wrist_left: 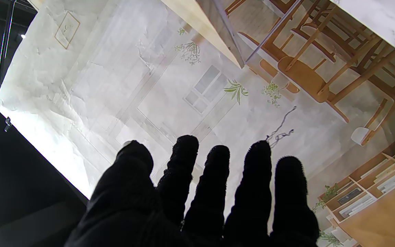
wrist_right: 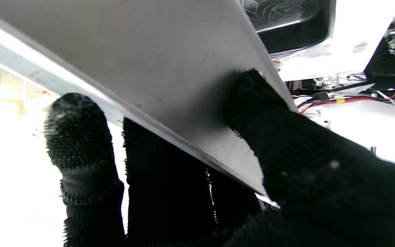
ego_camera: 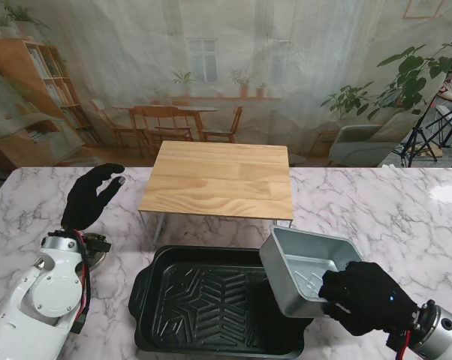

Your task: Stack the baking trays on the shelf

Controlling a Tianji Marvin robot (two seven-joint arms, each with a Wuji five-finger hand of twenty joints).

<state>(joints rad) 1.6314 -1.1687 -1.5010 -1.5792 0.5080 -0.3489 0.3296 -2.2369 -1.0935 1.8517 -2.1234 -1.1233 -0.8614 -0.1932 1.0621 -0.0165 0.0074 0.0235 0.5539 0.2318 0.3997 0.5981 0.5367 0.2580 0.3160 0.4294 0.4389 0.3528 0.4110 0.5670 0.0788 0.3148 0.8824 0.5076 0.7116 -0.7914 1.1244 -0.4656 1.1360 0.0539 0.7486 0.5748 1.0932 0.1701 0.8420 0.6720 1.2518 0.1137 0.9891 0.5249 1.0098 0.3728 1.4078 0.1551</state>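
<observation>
Right hand (ego_camera: 363, 297) pinching grey metal tray (ego_camera: 305, 270) by near rim, lower right of frame, tilted over black tray (ego_camera: 203, 300); thin, stiff, slick, probably light; left hand (ego_camera: 91, 196) spread, empty; shelf (ego_camera: 220, 178) centre, bare

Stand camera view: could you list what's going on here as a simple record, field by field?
Shelf: low light wooden shelf on metal legs, top bare
Large tray: black ridged baking tray, on white marble table
Small tray: grey metal loaf tray, tilted, lifted
Right robot hand: gripping grey tray's rim
Left robot hand: open, raised, holding nothing
</observation>
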